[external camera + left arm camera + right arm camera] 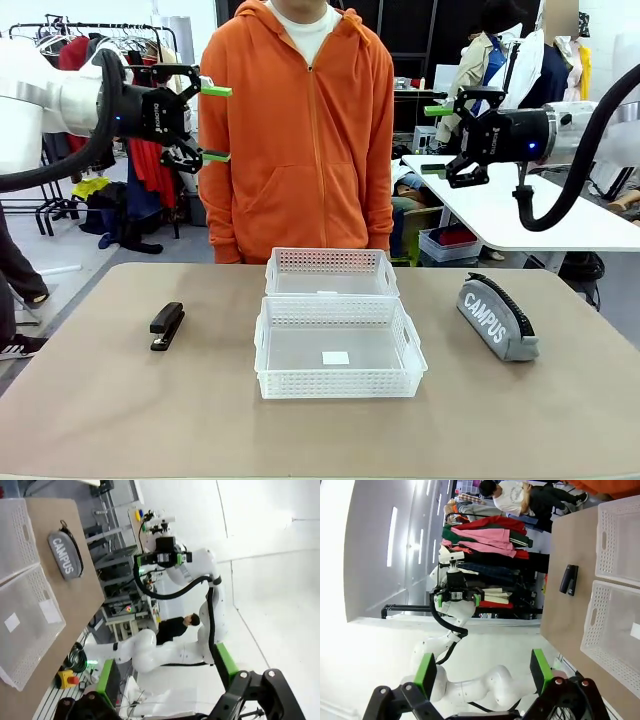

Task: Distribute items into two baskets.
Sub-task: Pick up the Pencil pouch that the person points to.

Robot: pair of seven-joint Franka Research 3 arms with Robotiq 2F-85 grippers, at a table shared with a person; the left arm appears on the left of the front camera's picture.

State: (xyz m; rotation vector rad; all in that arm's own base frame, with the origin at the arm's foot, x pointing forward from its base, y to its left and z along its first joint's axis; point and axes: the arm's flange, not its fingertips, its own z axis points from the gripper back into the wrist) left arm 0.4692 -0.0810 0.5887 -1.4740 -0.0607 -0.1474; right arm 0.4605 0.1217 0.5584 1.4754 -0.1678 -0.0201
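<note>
Two translucent-white lattice baskets stand end to end at the table's middle, the near basket (338,383) (30,645) (600,630) in front of the far basket (331,262) (17,525) (607,540); both hold nothing. A small black stapler (167,325) (569,579) lies left of them. The grey "CAMPUS" pouch (497,318) (66,555) lies to their right. My left gripper (215,122) (166,677) hangs open high above the table's left side. High over the right side, my right gripper (435,140) (482,672) is open too. Neither holds anything.
A person in an orange hoodie (300,130) stands at the table's far edge, right behind the baskets. A white table (500,210) stands at the back right, a clothes rack at the back left. Bare tabletop surrounds the baskets.
</note>
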